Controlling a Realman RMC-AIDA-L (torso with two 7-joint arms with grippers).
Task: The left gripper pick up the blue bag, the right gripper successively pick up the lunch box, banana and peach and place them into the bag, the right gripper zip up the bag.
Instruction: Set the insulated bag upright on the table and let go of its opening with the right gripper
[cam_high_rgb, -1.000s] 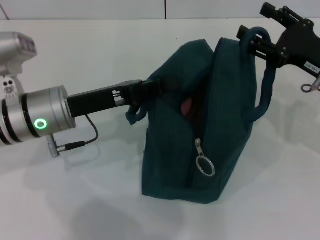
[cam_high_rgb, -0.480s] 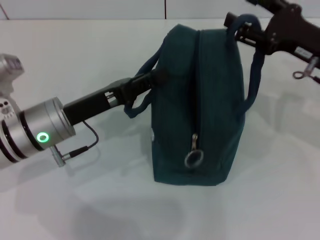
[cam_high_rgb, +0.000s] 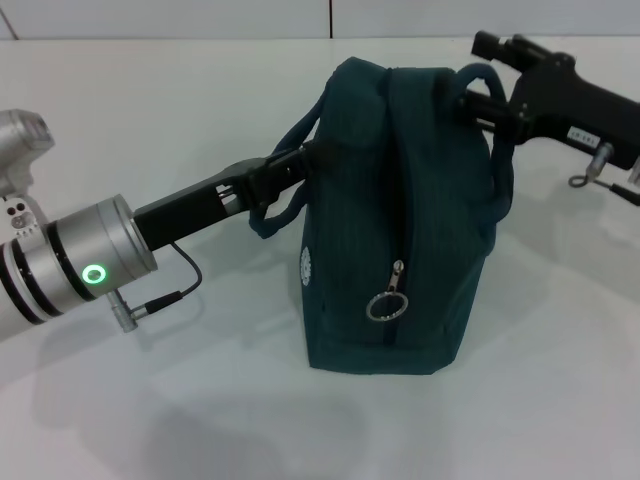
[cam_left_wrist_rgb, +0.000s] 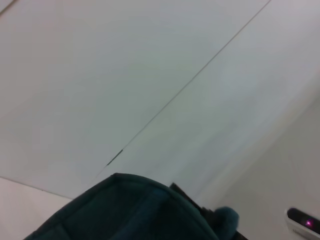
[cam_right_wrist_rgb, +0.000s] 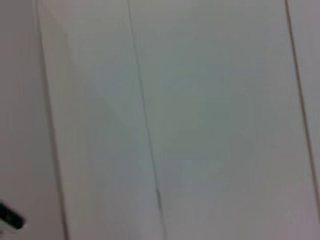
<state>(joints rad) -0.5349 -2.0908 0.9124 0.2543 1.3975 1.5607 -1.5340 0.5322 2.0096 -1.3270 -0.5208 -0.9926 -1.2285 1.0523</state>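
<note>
Currently: 1 blue bag (cam_high_rgb: 400, 220), upright on white desk (cam_high_rgb: 150, 400), centre of head view. Zipper pull (cam_high_rgb: 388, 303) low on front; opening not visible, contents hidden. Left tool (cam_high_rgb: 312, 155) clamped on bag's left handle (cam_high_rgb: 285, 205), tips partly obscured. Right tool (cam_high_rgb: 470, 100) at right handle (cam_high_rgb: 500, 150); open. Left wrist view: only bag top (cam_left_wrist_rgb: 135, 210), cut off.

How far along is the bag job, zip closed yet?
Loading looks done: no lunch box, banana or peach outside the blue bag. Left gripper holds one handle, right gripper is open at the other. The zipper pull hangs low on the near side; whether the zip is fully closed isn't visible.
</note>
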